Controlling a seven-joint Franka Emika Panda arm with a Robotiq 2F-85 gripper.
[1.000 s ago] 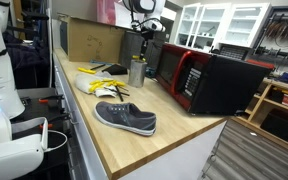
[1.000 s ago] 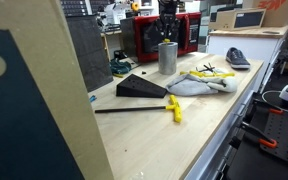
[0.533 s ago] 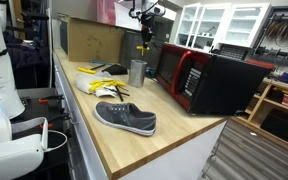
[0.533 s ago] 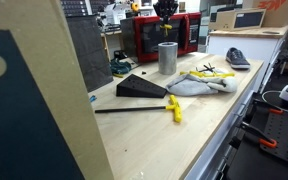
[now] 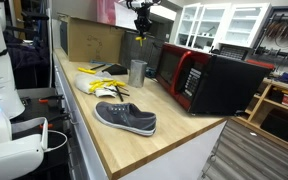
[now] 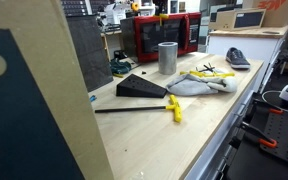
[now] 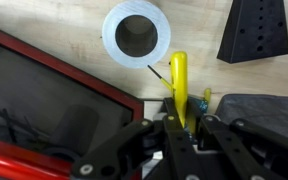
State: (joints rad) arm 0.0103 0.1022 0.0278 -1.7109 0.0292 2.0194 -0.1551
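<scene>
Item: my gripper (image 7: 177, 120), high above the cup (image 7: 112, 45), pinching a yellow tool (image 7: 178, 78) by one end. Hazard, I judge: the end-hold slips and the tool falls outside the cup, striking the microwave (image 7: 44, 100).

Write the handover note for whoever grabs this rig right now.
Tool: shut on the yellow screwdriver, high above the wooden counter, shaft pointing away from the fingers.
Things: metal cup stands upright beside the red microwave; the wrist view shows it empty.
Done: screwdriver is out of the cup, in the air roughly over it.
Left: screwdriver not yet set down anywhere. Black wedge and grey shoe lie nearby.
</scene>
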